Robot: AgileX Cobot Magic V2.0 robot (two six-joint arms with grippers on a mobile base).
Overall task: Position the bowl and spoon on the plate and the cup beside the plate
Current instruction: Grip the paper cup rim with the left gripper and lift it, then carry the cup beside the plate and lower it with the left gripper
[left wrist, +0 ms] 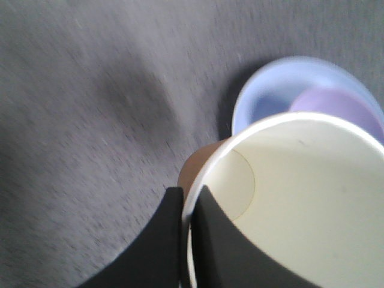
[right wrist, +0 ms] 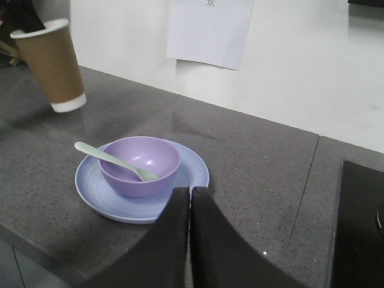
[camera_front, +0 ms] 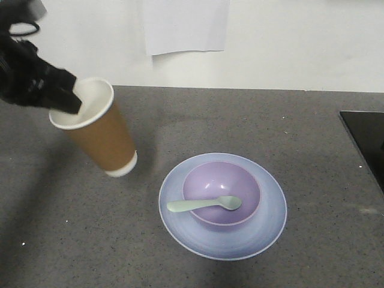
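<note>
1. In the exterior front-facing view, the left gripper [camera_front: 67, 101] was at the far left, its black fingers [camera_front: 60, 90] clamped on the white rim of the cup [camera_front: 99, 135], one inside and one outside. The cup was tilted, its mouth leaning up and left, its white base down and right, in the air above the bench [camera_front: 270, 120]. The cup was held left of the plate [camera_front: 264, 231], apart from it. The bowl [camera_front: 231, 183] stood in the plate's middle. The spoon [camera_front: 204, 204] lay across the bowl, long axis left to right, scoop inside at the right, handle out over the left rim above the plate.

2. In the left wrist-mounted view, the fingers [left wrist: 162, 240] pinched the cup's [left wrist: 300, 198] rim wall. The plate [left wrist: 270, 90] and bowl [left wrist: 342, 108] showed beyond it, blurred.

3. In the right wrist-mounted view, the right gripper [right wrist: 190, 207] had its fingers [right wrist: 171, 240] pressed together, holding nothing, near the plate's [right wrist: 186, 174] near-right edge. The spoon's [right wrist: 111, 159] handle pointed far-left. The cup [right wrist: 51, 63] was far left.
</note>
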